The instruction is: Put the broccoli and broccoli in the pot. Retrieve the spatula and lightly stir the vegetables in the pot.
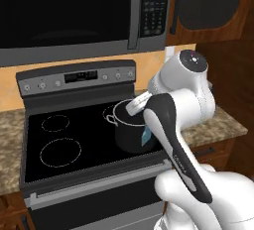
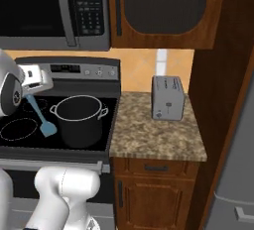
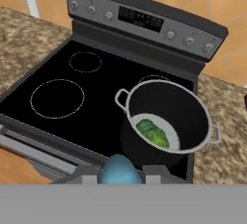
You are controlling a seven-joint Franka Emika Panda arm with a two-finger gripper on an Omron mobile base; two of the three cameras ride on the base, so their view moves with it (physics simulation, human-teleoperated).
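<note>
Gripper (image 2: 31, 95) clenched on the light-blue spatula (image 2: 42, 118), held in the air above the stove (image 1: 34, 147) just left of the pot (image 2: 79, 122); handle up in the fingers, blade hanging down and tilted toward the stove's front edge. In the hand view, spatula's rounded blue end (image 3: 119, 170) showing between the two finger tips (image 3: 149, 172), below and left of the pot, by the stove's front edge. In the left base view, a small piece of the blue blade (image 1: 147, 136) visible in front of the pot (image 1: 130, 135), beside the arm.

Pot (image 3: 166, 124) standing on the stove's glass top (image 3: 53, 121) at its right side, toward the front right corner, over the front right burner, loop handles out to either side. Broccoli (image 3: 153, 132) lying on the pot's bottom, green florets bunched together, hard to separate into two. Blade outside the pot, not touching the florets.

Toaster (image 2: 167, 97) on the granite counter (image 2: 158, 140) to the right of the stove, near the back wall. Microwave (image 1: 74, 16) mounted above the stove.
</note>
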